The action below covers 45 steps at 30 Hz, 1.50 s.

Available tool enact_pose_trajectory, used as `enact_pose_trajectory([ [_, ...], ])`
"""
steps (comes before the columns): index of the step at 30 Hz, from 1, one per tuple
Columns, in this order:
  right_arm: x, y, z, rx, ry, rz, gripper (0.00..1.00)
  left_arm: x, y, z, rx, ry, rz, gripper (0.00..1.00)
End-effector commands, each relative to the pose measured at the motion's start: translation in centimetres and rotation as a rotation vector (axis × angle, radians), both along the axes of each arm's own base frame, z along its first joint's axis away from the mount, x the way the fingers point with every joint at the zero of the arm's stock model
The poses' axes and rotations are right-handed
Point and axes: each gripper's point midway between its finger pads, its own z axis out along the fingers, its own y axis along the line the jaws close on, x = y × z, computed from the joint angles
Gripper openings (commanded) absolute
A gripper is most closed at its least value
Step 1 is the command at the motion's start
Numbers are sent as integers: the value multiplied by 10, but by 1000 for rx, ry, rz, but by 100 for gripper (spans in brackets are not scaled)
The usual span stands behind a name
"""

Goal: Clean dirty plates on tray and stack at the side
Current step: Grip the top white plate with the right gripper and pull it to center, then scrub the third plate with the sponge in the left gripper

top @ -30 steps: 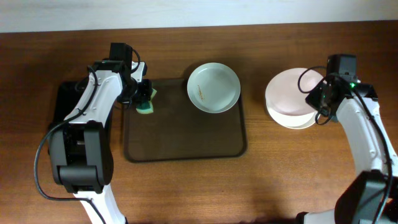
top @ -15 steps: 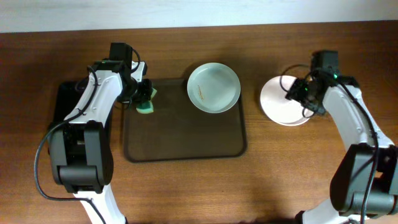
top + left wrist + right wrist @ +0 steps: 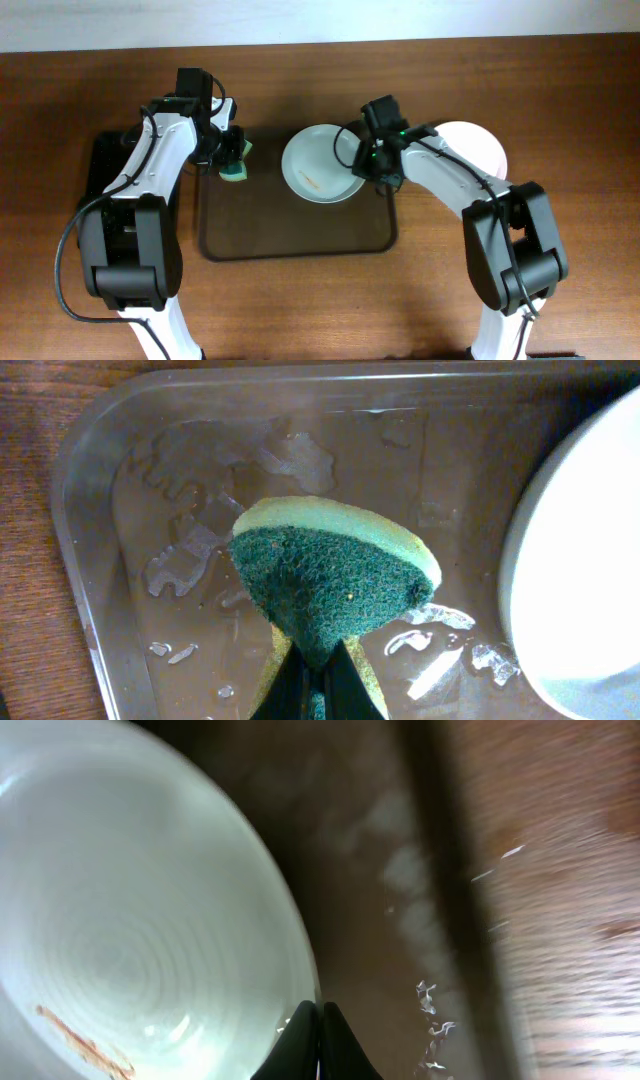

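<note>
Right gripper: fingers pinched nearly together on the near rim of one round shallow white plate.
- One thin orange-brown smear shows on the plate's inner face.
- This plate sits in the back right part of the large dark-brown glossy tray.

Left gripper: fingers clamped on one green-and-yellow sponge, green scouring face towards the wrist camera.
- The sponge is over the tray's back left corner. Contact with the tray floor cannot be told.
- Water patches lie on the tray floor around it.

Count:
- Trays: one brown, plus one smaller black rectangular tray left of it.
- Plates: one on the brown tray.
- Off the tray: one white plate disc visible on the wooden table to the right, partly behind the right arm. Whether more are stacked beneath it cannot be resolved.
</note>
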Motion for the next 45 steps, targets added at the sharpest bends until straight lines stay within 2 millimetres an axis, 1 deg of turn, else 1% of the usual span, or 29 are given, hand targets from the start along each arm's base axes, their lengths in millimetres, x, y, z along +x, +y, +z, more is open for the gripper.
enact_pose_trajectory([
  [1, -19, 22, -6, -14, 43, 61, 4, 6, -1, 5, -13, -21, -15, 1],
  [3, -40, 40, -8, 10, 101, 127, 4, 6, -1, 5, -13, -21, -15, 1],
  [4, -46, 47, -6, 29, 115, 168, 13, 6, -1, 5, -13, -21, -15, 0],
  [5, -45, 49, 0, 37, 103, 220, 31, 6, -1, 5, -12, -19, -15, 1],
  [6, -36, 50, 12, 29, 67, 301, 60, 6, -1, 5, -12, -19, -14, 0],
  [7, -24, 49, 28, 8, 16, 399, 73, 6, -2, 5, -12, -20, -18, 1],
  [8, -4, 49, 47, -26, -80, 517, 73, 6, -3, 5, -13, -22, -20, 1],
  [9, 16, 46, 57, -93, -176, 612, 73, 6, -4, 5, -13, -21, -20, 1],
  [10, 28, 46, 56, -131, -228, 693, 72, 6, -4, 5, -16, -21, -21, 0],
  [11, 32, 49, 43, -148, -240, 761, 71, 5, -5, 5, -20, -17, -21, 1],
  [14, 31, 60, 4, -119, -189, 879, 68, 4, -7, 5, -23, -14, -26, 0],
  [16, 33, 64, -11, -104, -165, 889, 66, 4, -7, 5, -23, -14, -27, 1],
  [17, 36, 66, -16, -95, -166, 881, 63, 4, -7, 5, -23, -13, -26, 0],
  [18, 37, 67, -19, -91, -166, 867, 57, 4, -7, 5, -23, -14, -26, 0],
  [21, 37, 67, -22, -69, -141, 793, 24, 4, -7, 5, -23, -14, -27, 0],
  [22, 34, 66, -23, -59, -118, 770, 16, 4, -7, 5, -23, -14, -26, 0],
  [23, 28, 64, -25, -53, -82, 748, 4, 4, -7, 5, -22, -14, -27, 0],
  [25, 15, 65, -27, -14, -27, 737, 4, 4, -7, 5, -23, -14, -26, 1],
  [26, 11, 62, -28, 5, 23, 630, 4, 4, -7, 5, -23, -14, -27, 0],
  [27, 7, 60, -29, 35, 90, 470, 4, 4, -7, 5, -23, -14, -27, 0],
  [30, -18, 50, -34, 79, 308, 23, 4, 4, -8, 5, -23, -14, -29, 1],
  [31, -18, 54, -34, 88, 315, -25, 4, 4, -12, 5, -31, -16, -36, 0],
  [34, -20, 72, -34, 100, 290, -10, 4, 5, -24, 4, -39, -21, -62, 1],
  [36, -21, 75, -34, 102, 285, 32, 4, 12, -38, 4, -42, -63, -91, 1],
  [39, -22, 79, -33, 114, 273, 111, 4, 17, -51, 0, -40, -91, -135, 1],
  [42, -22, 79, -33, 112, 272, 118, 4, 16, -54, -24, -39, -55, -167, 1],
  [43, -22, 78, -33, 110, 268, 133, 4, 15, -61, -37, -71, -43, -212, 1],
  [44, -22, 78, -33, 109, 267, 136, 4, 13, -63, -53, -73, -15, -220, 1],
  [45, -22, 78, -33, 109, 267, 136, 4, 9, -66, -60, -85, 10, -225, 0],
])
